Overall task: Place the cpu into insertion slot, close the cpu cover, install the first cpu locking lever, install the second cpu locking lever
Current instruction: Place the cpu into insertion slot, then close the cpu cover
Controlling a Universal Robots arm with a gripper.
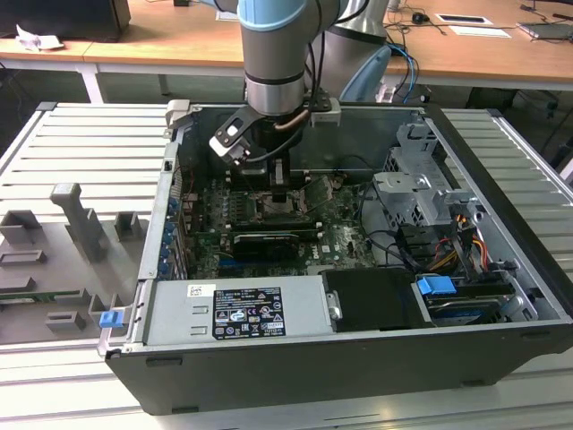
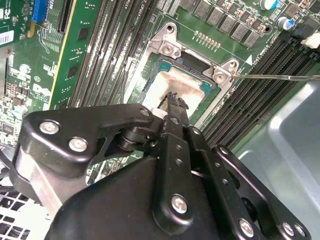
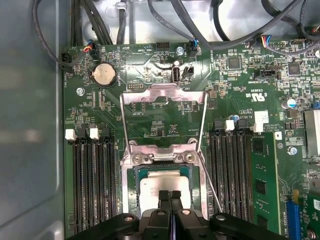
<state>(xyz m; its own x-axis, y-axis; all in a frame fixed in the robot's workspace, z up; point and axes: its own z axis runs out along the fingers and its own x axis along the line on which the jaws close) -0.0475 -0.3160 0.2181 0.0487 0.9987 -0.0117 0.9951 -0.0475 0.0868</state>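
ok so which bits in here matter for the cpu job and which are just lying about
Job: cpu, slot, cover, lever, gripper.
Just there: memory slots, coin battery, power supply, drive cage.

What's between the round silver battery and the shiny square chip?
The cpu cover, a silver frame swung open, stands between the battery and the cpu, in the first wrist view.
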